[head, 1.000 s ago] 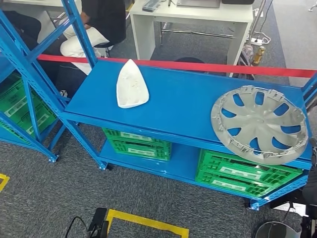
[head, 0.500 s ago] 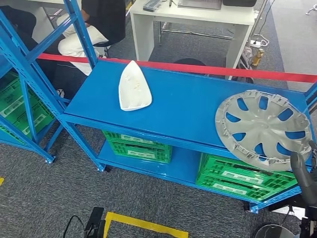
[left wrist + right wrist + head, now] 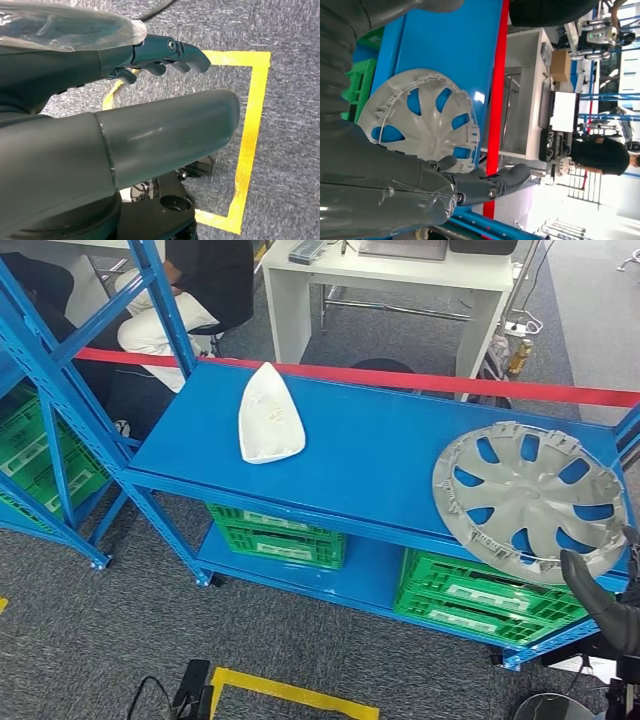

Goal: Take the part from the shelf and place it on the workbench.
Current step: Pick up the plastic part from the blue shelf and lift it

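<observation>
A silver wheel cover (image 3: 528,498) lies flat at the right end of the blue shelf (image 3: 362,455), its rim overhanging the front edge; the right wrist view shows it too (image 3: 422,117). A white triangular part (image 3: 270,417) rests on the shelf's left half. My right hand (image 3: 604,605) comes in at the lower right, just below and in front of the wheel cover's near rim, apart from it. Its fingers (image 3: 486,182) are stretched out and hold nothing. My left hand (image 3: 166,75) hangs over the carpet, fingers apart and holding nothing.
Green crates (image 3: 275,530) (image 3: 483,600) fill the lower shelf. A red tape (image 3: 423,380) runs behind the shelf, with a white desk (image 3: 392,280) and a seated person (image 3: 189,290) beyond. Another blue rack (image 3: 45,410) stands left. Yellow floor tape (image 3: 294,692) marks the carpet.
My right hand has risen into the lower right of the head view, toward the wheel cover's near rim. The camera shifted slightly; the parts lie where they were.
</observation>
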You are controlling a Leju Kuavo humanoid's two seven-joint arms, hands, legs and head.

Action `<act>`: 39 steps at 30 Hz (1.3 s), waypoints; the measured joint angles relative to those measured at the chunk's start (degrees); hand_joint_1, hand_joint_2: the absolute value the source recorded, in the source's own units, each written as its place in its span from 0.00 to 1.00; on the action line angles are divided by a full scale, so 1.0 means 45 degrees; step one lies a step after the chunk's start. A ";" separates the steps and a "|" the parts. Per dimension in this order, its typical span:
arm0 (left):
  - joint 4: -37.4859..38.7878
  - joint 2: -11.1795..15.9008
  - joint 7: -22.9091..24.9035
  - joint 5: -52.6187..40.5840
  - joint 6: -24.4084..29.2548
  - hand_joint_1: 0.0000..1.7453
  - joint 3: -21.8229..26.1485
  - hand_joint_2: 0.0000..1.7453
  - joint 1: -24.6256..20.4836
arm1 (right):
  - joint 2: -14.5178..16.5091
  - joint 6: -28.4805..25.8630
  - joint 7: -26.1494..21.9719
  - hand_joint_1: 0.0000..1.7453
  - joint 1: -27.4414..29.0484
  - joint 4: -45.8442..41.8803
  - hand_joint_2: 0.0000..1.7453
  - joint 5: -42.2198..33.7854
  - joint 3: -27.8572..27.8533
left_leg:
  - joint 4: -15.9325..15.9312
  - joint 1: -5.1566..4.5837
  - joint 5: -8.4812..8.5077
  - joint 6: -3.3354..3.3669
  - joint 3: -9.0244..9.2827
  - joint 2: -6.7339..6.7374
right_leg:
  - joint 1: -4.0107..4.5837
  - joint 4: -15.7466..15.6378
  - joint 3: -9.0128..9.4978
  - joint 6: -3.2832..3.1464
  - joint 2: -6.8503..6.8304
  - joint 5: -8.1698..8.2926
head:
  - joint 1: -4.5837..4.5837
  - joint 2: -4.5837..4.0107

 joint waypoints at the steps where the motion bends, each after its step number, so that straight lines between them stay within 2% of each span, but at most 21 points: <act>1: 0.0000 0.0000 0.0000 -0.0004 0.0037 0.00 0.0000 0.00 0.0001 | 0.0000 -0.0023 0.0056 0.00 0.0000 0.0000 1.00 0.0046 -0.0011 | -0.0001 0.0003 0.0002 0.0001 0.0003 0.0000 | 0.0001 0.0000 0.0002 0.0000 0.0000 0.0000 | -0.0001 0.0000; 6: 0.0000 -0.0024 0.0042 -0.0075 0.0228 0.00 0.0000 0.00 0.0004 | -0.0004 0.0031 0.0789 0.00 -0.0009 0.0000 1.00 0.0988 -0.0022 | -0.0008 0.0011 0.0004 0.0001 0.0017 0.0000 | 0.0006 0.0001 0.0011 -0.0001 0.0000 0.0000 | -0.0001 0.0000; 8: 0.0000 -0.0038 0.0069 -0.0097 0.0255 0.00 0.0000 0.00 0.0004 | -0.0065 0.0293 0.1660 0.00 0.0011 0.0000 1.00 0.1755 -0.0013 | -0.0010 0.0017 0.0004 0.0001 0.0023 0.0001 | 0.0005 0.0000 0.0012 -0.0002 0.0000 -0.0001 | -0.0002 0.0000; 12: 0.0000 -0.0056 0.0170 -0.0140 0.0231 0.00 0.0000 0.00 0.0005 | -0.0536 0.1402 0.4171 0.00 0.0285 -0.0005 1.00 0.3016 -0.0082 | -0.0010 0.0023 0.0003 0.0002 0.0026 0.0000 | 0.0004 0.0000 0.0014 -0.0001 0.0000 -0.0002 | -0.0001 0.0000; 16: 0.0000 -0.0078 0.0209 -0.0120 0.0177 0.00 0.0000 0.00 -0.0002 | -0.1051 0.2709 0.5346 0.00 0.0466 0.0000 1.00 0.3449 -0.0255 | -0.0011 0.0016 0.0002 0.0003 0.0027 0.0003 | 0.0004 0.0000 0.0013 0.0000 0.0004 -0.0001 | -0.0002 0.0000; 20: 0.0000 -0.0107 0.0214 -0.0102 0.0128 0.00 0.0000 0.00 -0.0004 | -0.1338 0.3348 0.5691 0.00 0.0472 0.0011 1.00 0.3483 -0.0337 | -0.0010 0.0016 0.0003 0.0004 0.0028 0.0003 | 0.0003 0.0000 0.0016 0.0000 0.0001 0.0000 | -0.0002 0.0000; 33: 0.0000 -0.0155 0.0243 -0.0078 0.0147 0.00 0.0000 0.00 -0.0010 | -0.1661 0.3979 0.5911 0.00 0.0314 0.0444 1.00 0.4453 -0.0350 | -0.0011 0.0017 0.0004 0.0004 0.0030 0.0001 | 0.0003 0.0000 0.0021 -0.0001 0.0000 0.0000 | -0.0002 0.0000; 39: 0.0000 -0.0155 0.0243 -0.0078 0.0131 0.00 0.0000 0.00 -0.0031 | -0.1975 0.5271 0.6376 0.00 0.0072 0.0610 1.00 0.4884 -0.0359 | -0.0010 0.0017 0.0004 0.0004 0.0030 0.0001 | 0.0003 0.0000 0.0021 0.0000 0.0000 0.0000 | -0.0002 -0.0001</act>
